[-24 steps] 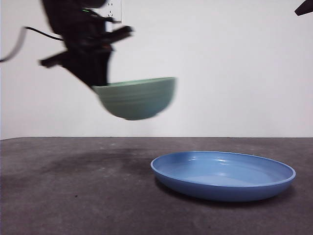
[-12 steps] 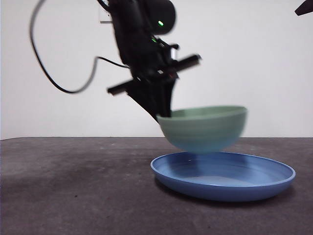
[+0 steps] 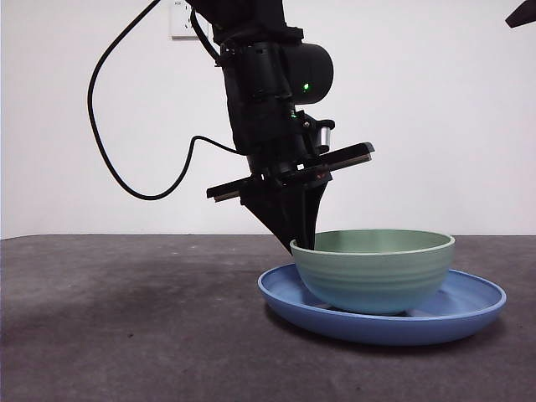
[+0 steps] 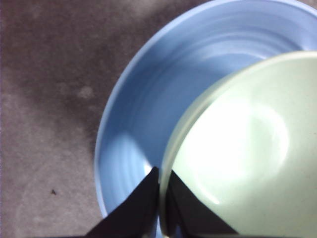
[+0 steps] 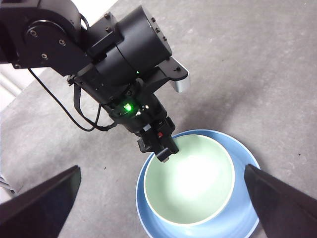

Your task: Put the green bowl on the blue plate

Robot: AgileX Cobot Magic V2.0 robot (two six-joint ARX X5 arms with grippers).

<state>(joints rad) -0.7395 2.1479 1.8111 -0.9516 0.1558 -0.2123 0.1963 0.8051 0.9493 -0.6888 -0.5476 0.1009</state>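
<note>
Pinching the bowl's (image 3: 373, 270) rim, the left gripper (image 4: 159, 198) rests it on the plate (image 3: 477, 306); lifting before release could tip it.

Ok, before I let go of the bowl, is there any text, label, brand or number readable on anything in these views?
None readable: the green bowl, the blue plate and the table are plain.
The left claw, shut on the bowl's rim, shows no markings; its arm carries only a lit green light, no lettering.
The white wall plate shows no legible text.
</note>
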